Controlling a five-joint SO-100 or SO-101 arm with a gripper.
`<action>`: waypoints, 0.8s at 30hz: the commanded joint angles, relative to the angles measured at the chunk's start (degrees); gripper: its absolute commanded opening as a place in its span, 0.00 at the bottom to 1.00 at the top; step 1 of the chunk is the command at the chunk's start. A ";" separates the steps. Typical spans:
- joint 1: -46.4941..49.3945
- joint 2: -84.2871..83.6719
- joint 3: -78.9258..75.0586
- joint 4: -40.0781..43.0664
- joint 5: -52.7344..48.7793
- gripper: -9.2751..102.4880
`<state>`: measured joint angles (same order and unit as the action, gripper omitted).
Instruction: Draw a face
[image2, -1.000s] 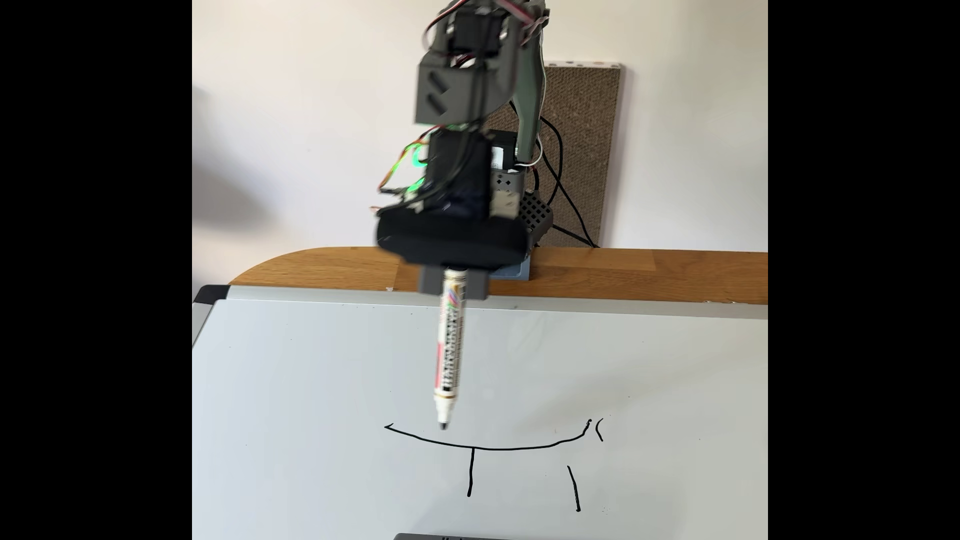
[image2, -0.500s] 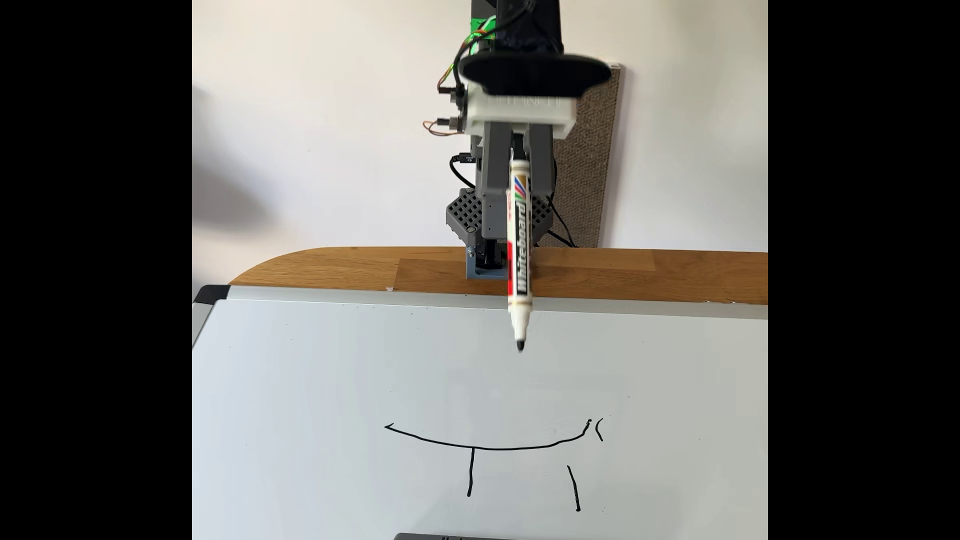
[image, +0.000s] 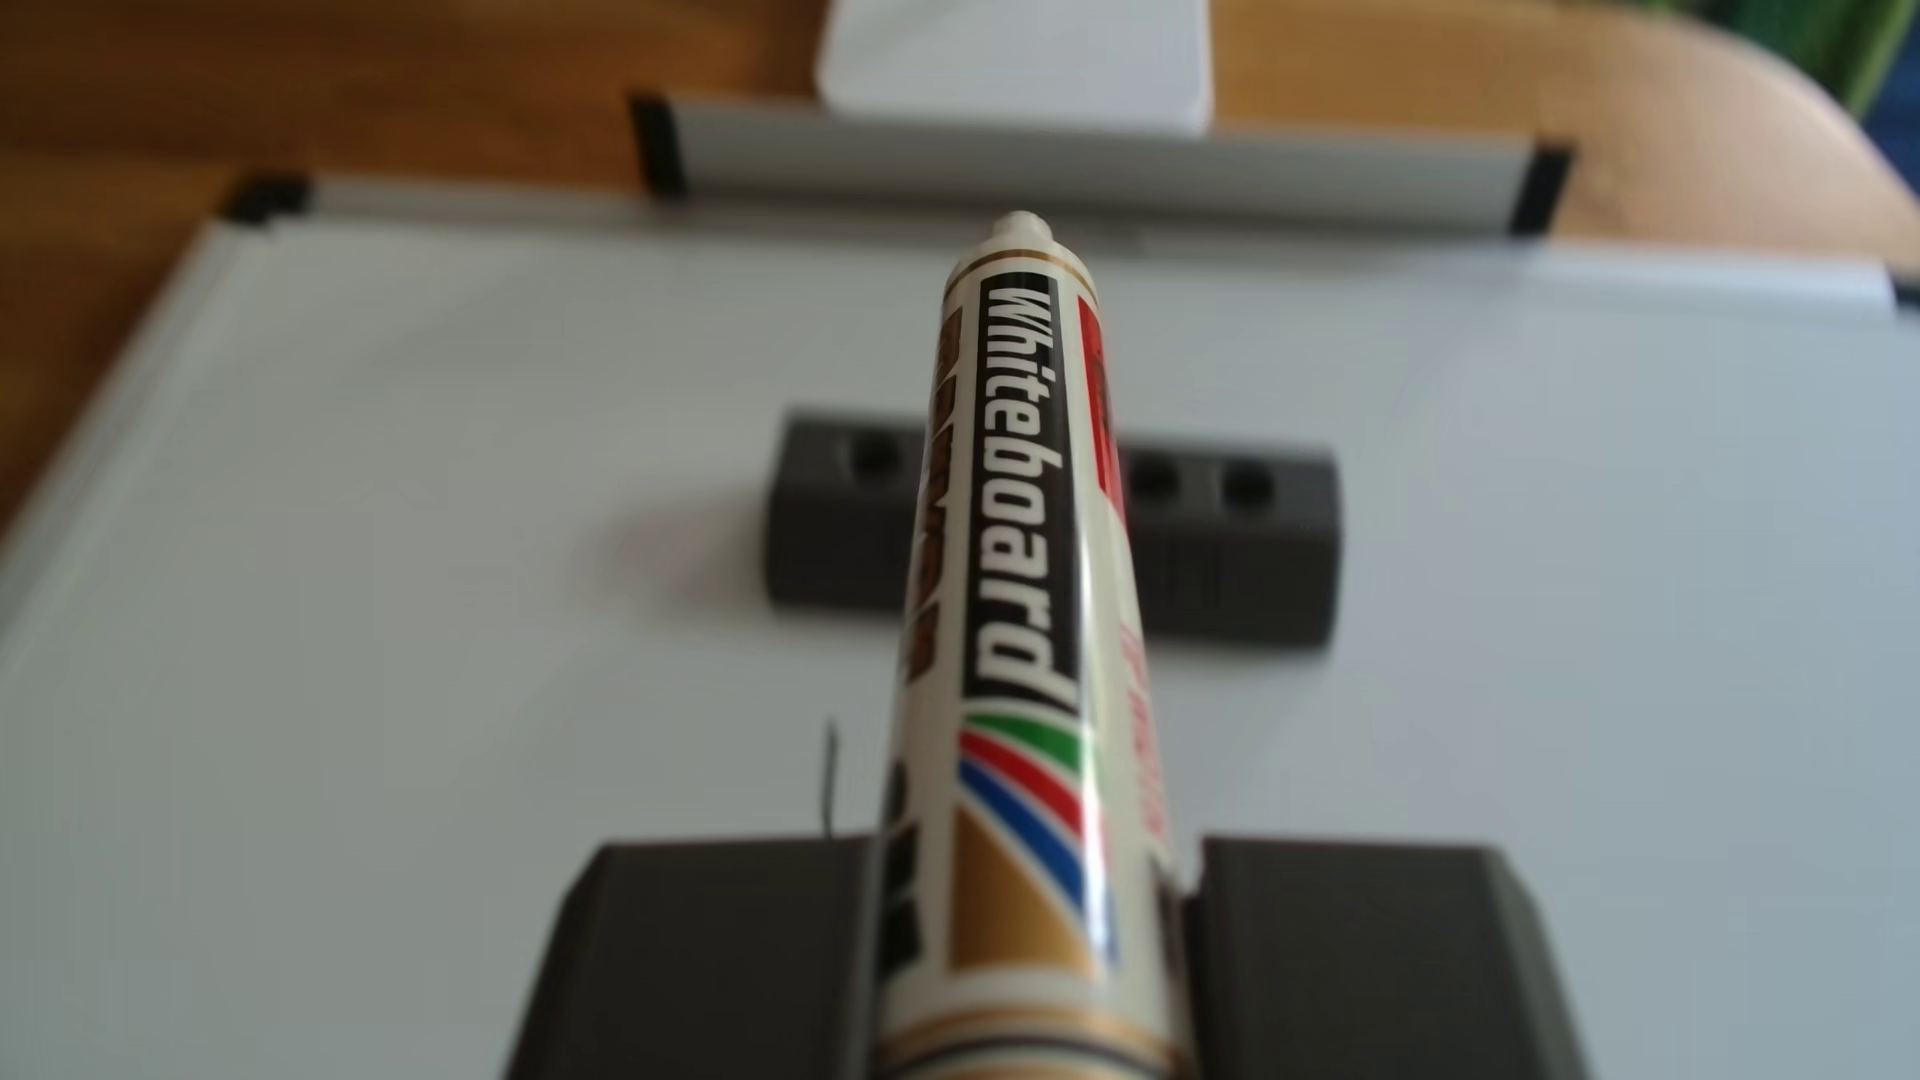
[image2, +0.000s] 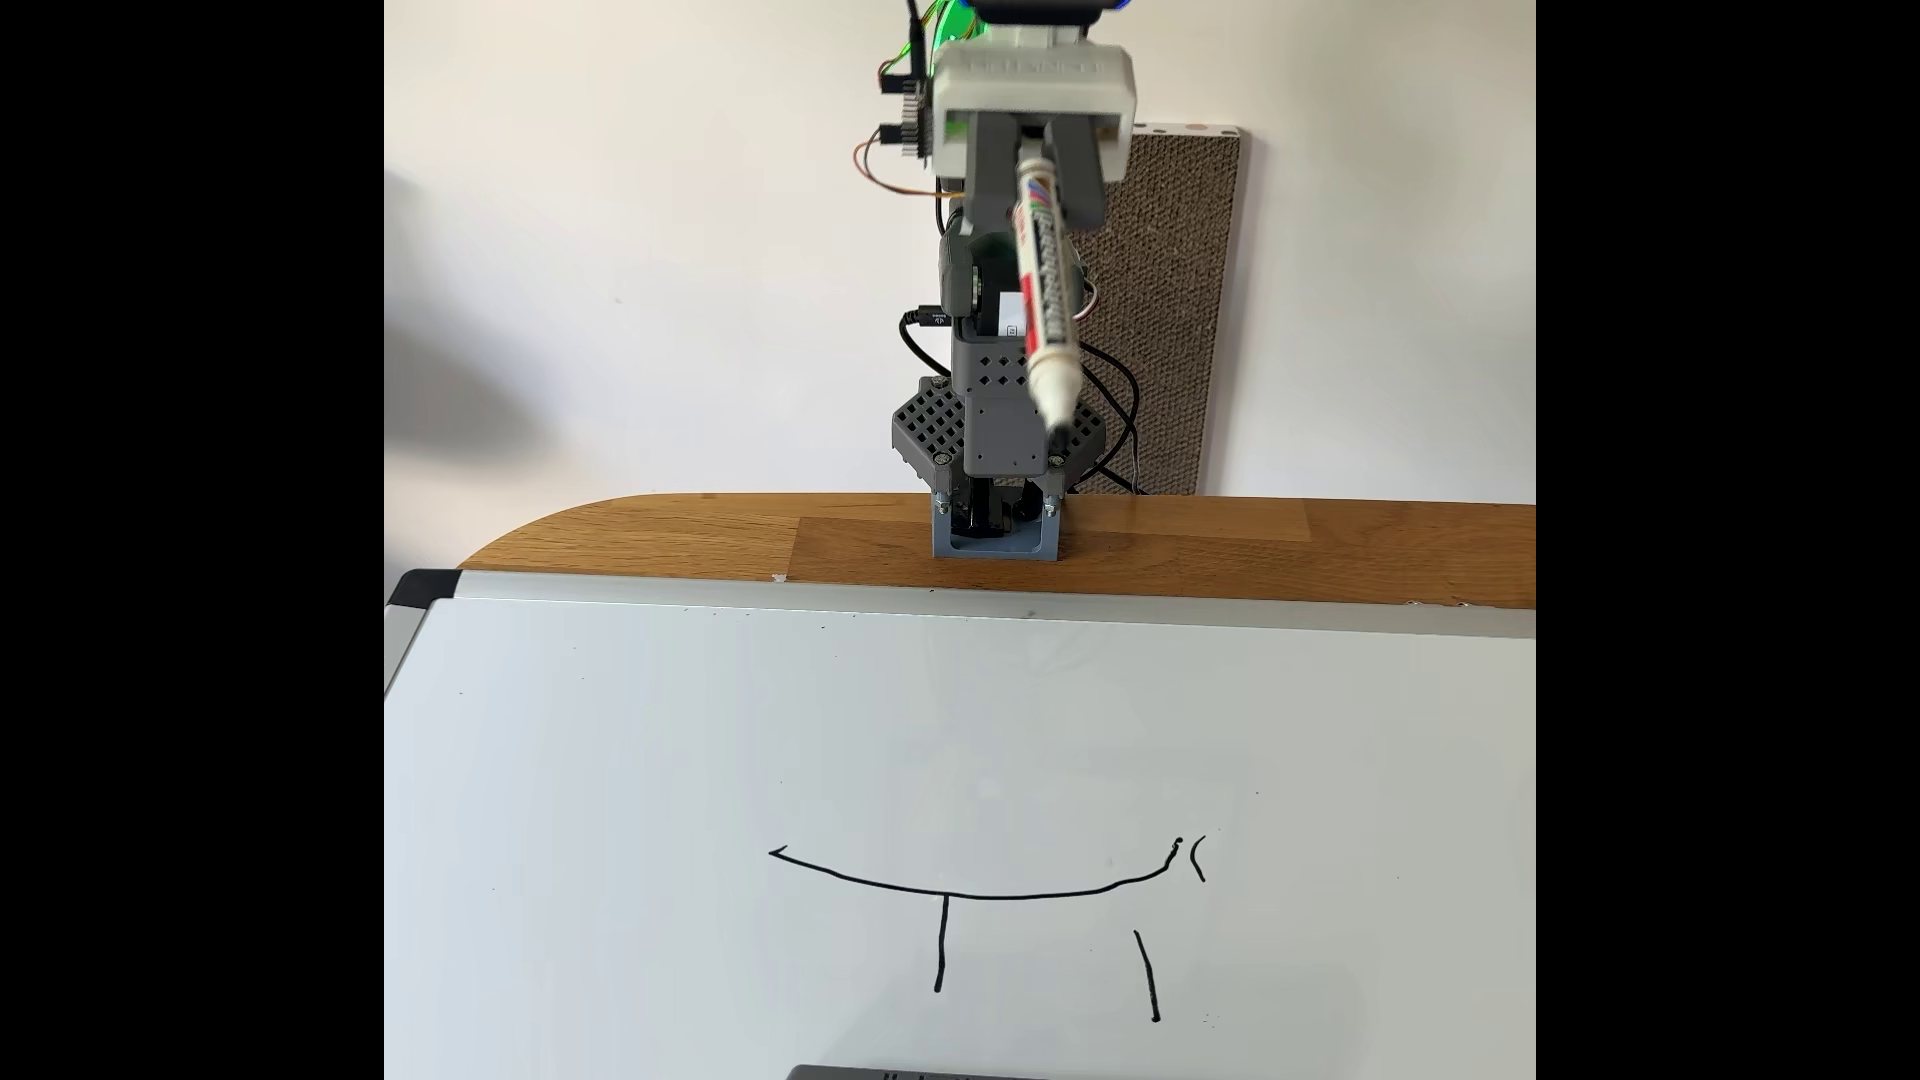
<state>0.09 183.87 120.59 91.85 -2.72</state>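
Note:
My gripper (image2: 1039, 213) is raised high above the arm's base, shut on a whiteboard marker (image2: 1044, 280) whose uncapped tip points down and forward, well clear of the whiteboard (image2: 623, 779). In the other view the marker (image: 1023, 582) runs away from me between the two dark grey fingers (image: 707, 955) of the gripper (image: 1029, 857). On the board are a long shallow black curve (image2: 987, 893), two short upright strokes (image2: 941, 950) under it, and a small hook mark (image2: 1200, 860) at its right end. One thin stroke (image: 829, 774) shows left of the marker.
The whiteboard lies flat on a wooden table (image2: 675, 530), with the arm's base (image2: 995, 519) at the table's back edge. A dark grey block with holes (image: 1236, 550) sits on the board, and its top (image2: 904, 1072) shows at the bottom edge. A metal pen tray (image: 1247, 171) lines the far side.
The marker tip was just above the left half of the curve a second ago. The arm has since lifted it off the board, up and back towards the base. The drawing is unchanged.

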 joint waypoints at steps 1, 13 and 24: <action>-1.58 1.76 0.09 -0.26 0.26 0.08; -4.48 11.69 -7.73 4.31 0.26 0.08; -4.48 11.95 -13.10 9.84 0.35 0.08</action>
<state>-4.22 191.78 109.86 101.60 -2.72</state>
